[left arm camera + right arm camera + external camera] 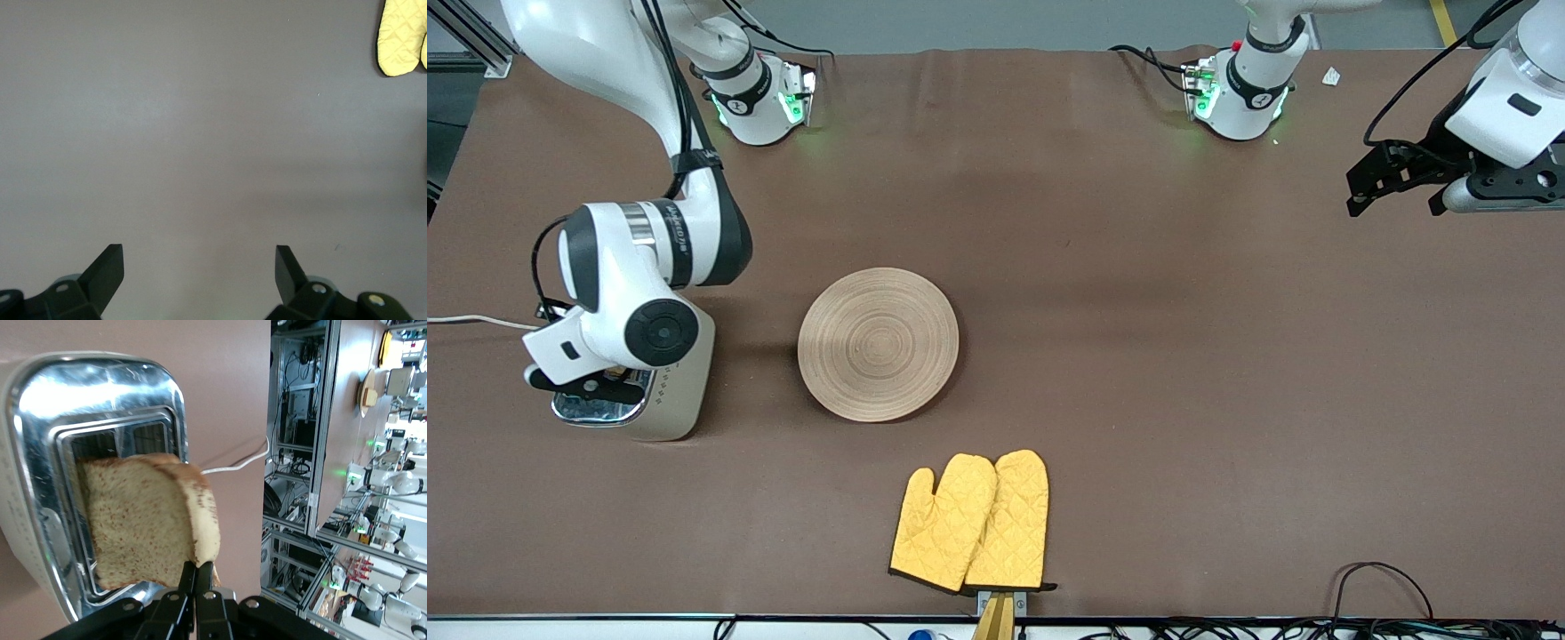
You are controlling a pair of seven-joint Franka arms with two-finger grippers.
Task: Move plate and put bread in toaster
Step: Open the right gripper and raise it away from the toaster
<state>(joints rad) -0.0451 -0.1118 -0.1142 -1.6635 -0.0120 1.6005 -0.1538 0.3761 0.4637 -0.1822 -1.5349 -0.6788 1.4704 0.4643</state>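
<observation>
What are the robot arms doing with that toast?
The right gripper is pinching the bread by its edge, just over the toaster at the right arm's end of the table. The slice isn't down in a slot yet. The wooden plate sits bare beside the toaster, and yellow oven mitts lie nearer the front camera. The left gripper waits, open, over bare table.

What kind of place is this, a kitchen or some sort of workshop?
Most likely a robotics lab staged as a kitchen: four arms around a cloth-covered table, metal equipment racks nearby, with only a toaster and oven mitts.
</observation>
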